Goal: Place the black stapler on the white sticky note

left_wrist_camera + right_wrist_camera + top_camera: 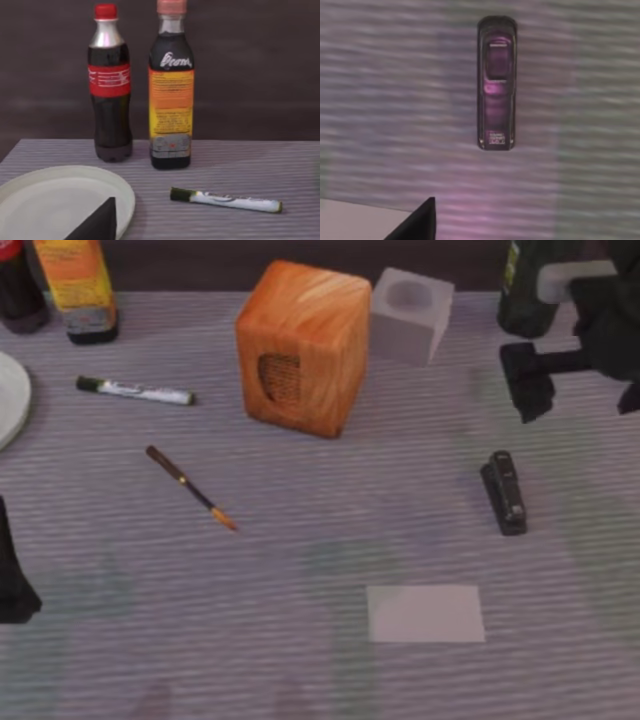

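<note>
The black stapler (505, 492) lies flat on the right side of the table, its length running roughly front to back; the right wrist view shows it whole (496, 82). The white sticky note (425, 613) lies flat in front of it and a little to the left, and one corner of it shows in the right wrist view (360, 220). My right gripper (527, 390) hangs open behind the stapler, clear of it, with nothing held. My left gripper (15, 590) is parked open at the table's left edge.
An orange wooden block (300, 345) and a pale grey cube (410, 315) stand at the back middle. A marker (135, 391), a paintbrush (190, 487), a white plate (10, 395), a cola bottle (110, 85) and an orange-labelled bottle (171, 90) occupy the left.
</note>
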Robot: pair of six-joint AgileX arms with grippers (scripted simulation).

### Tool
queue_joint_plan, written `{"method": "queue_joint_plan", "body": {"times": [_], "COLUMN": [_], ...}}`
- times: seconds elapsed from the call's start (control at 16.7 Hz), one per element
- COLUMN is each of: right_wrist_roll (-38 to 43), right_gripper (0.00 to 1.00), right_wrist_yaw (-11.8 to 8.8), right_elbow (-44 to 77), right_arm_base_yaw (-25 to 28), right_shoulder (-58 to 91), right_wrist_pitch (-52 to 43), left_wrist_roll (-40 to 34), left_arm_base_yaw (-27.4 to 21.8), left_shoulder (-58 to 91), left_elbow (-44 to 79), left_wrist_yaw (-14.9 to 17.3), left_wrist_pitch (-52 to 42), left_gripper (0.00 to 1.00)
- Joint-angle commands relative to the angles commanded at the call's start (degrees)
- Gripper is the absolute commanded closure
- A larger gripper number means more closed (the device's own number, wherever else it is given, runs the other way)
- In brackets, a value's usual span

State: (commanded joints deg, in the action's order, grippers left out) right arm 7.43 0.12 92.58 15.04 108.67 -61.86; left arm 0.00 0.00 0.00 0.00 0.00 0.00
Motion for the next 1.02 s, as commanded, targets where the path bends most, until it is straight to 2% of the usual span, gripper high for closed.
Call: {"method": "queue_joint_plan", "body": {"times": [0.24,0.42,0.84,1.02], "right_wrist_roll": [1.0,1.4,1.4,1.3], "right_gripper": [0.00,0.00,0.00,0.00], "right_wrist_yaw": [0.0,-0.1,-0.1,0.0], "right_elbow": [12.6,17.7,18.0,14.9], "right_arm_base_yaw": [2.0,2.7,2.5,2.7], "right_shoulder": [13.4,18.8,19.4,20.5], "right_wrist_pitch": [-7.7,-10.5,-10.6,-6.6], "left_wrist_roll": [0.0,0.0,0.0,0.0], "left_arm_base_yaw": [0.0,0.0,0.0,0.0], "left_shoulder": [0.0,0.0,0.0,0.0], "left_elbow": [0.0,0.0,0.0,0.0], "left_wrist_yaw": [0.0,0.0,0.0,0.0], "left_wrist_pitch": [0.0,0.0,0.0,0.0], "left_gripper": [0.00,0.00,0.00,0.00]}}
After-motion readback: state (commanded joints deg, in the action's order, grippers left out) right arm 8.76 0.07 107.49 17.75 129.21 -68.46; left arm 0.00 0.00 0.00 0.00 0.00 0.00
